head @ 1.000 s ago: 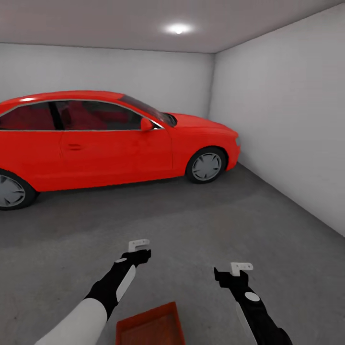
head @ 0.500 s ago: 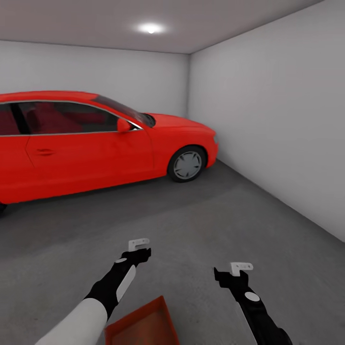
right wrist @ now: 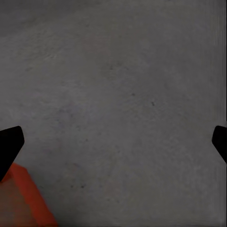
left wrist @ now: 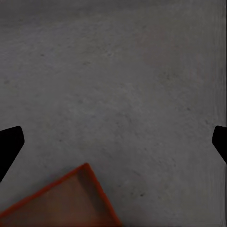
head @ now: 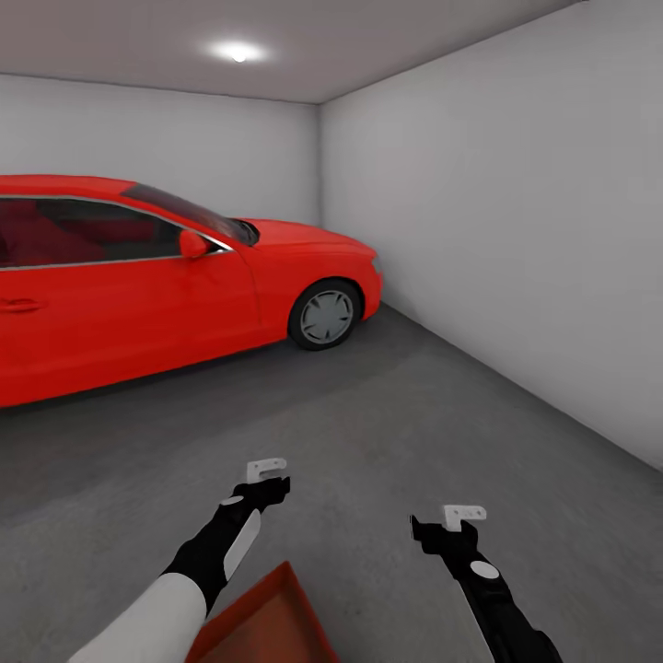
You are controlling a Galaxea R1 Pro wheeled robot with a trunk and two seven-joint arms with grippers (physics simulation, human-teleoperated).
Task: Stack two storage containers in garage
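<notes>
The robot stands in the garage, and one storage container [head: 253, 622] lies on the grey concrete floor [head: 387, 433] right in front of its base, low at the near edge of the head view with only its far corner and two low walls showing. That corner points away from the robot and toward the car, so the bin sits skewed to the robot's front rather than square to it; how its long axis runs cannot be told, since most of it is cut off. It lies below and just behind both grippers, nearer the left gripper [head: 269, 475], whose wrist view looks down on a broad piece of the bin [left wrist: 61, 203]; the right wrist view catches only a sliver of orange [right wrist: 23, 203] by one fingertip. Both arms are held out forward above the floor, apart from the bin and from each other. The left gripper's fingertips sit at the far sides of its wrist view, spread wide with nothing between them, and the right gripper [head: 458, 518] is likewise spread wide and empty. A red car [head: 166, 276] stands well off to the front left and a white wall [head: 516, 249] runs along the right; bare floor lies between them. Judging from this, one container looks placed and the other is probably yet to be fetched for stacking.
</notes>
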